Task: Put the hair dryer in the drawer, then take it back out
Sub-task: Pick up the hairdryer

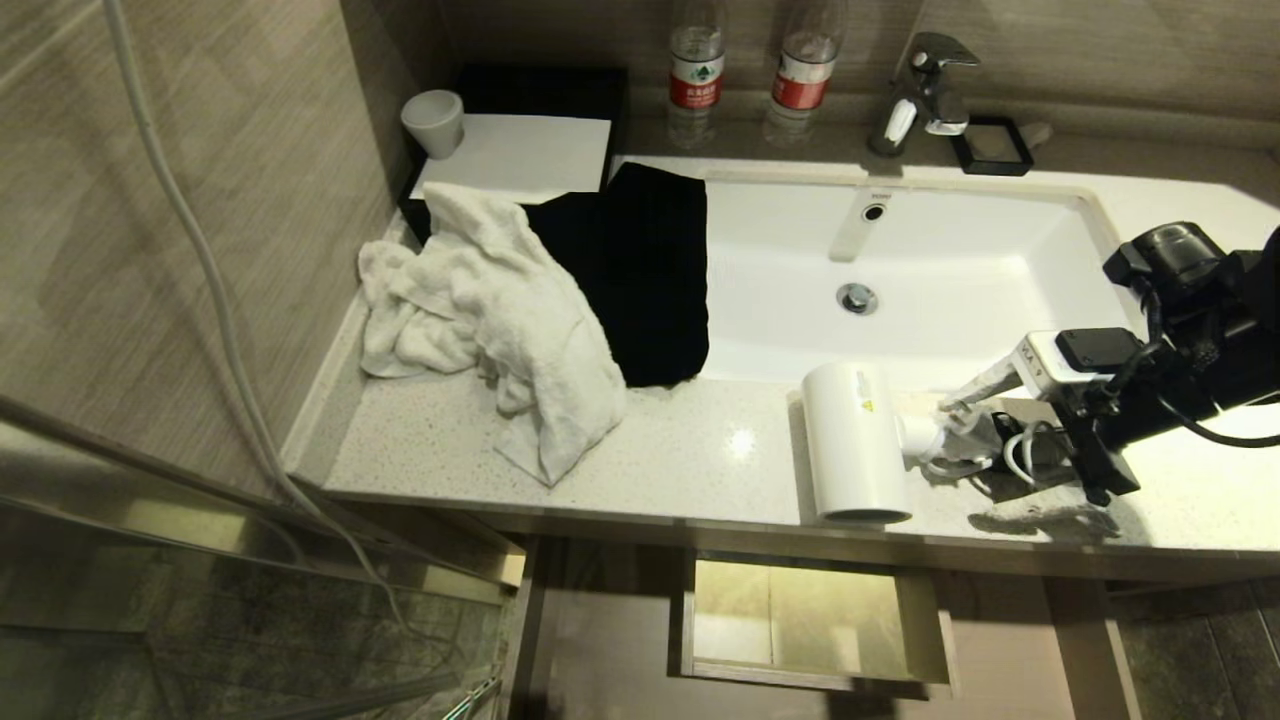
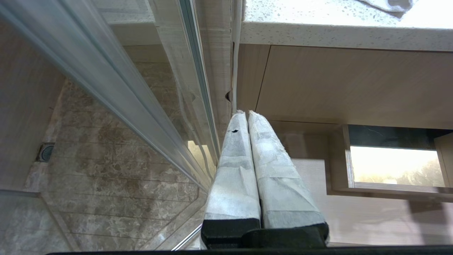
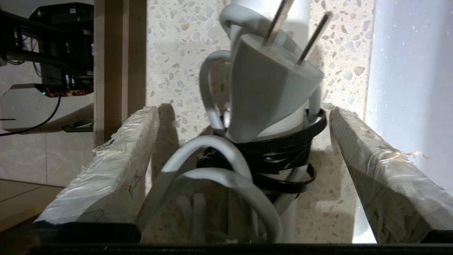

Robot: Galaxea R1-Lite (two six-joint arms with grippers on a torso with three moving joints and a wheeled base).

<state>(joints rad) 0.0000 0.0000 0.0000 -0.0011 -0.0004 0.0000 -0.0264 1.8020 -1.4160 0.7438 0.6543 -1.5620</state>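
Head view showed white hair dryer w/ thick cylindrical barrel (image 1: pixel 855 440) lying on speckled stone counter (image 1: pixel 600 450) above open wood-grain drawer (image 1: pixel 815 625), right gripper (image 3: pixel 244 166) jaws spread around corded handle, not yet pinching: pick-up step; next likely needs squeeze, then lift; left gripper (image 2: pixel 247 117) jaws pressed together, parked.

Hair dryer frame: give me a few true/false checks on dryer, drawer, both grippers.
1. The hair dryer lies on the counter in front of the sink. True.
2. The drawer below the counter is shut. False: it stands pulled out, with nothing seen inside.
3. The right gripper is clamped on the handle. False: its fingers stand wide apart on either side of the coiled cord and plug.
4. The left gripper is shut, down beside the cabinet. True.
5. The white towel covers the dryer. False: it lies apart, further left on the counter.
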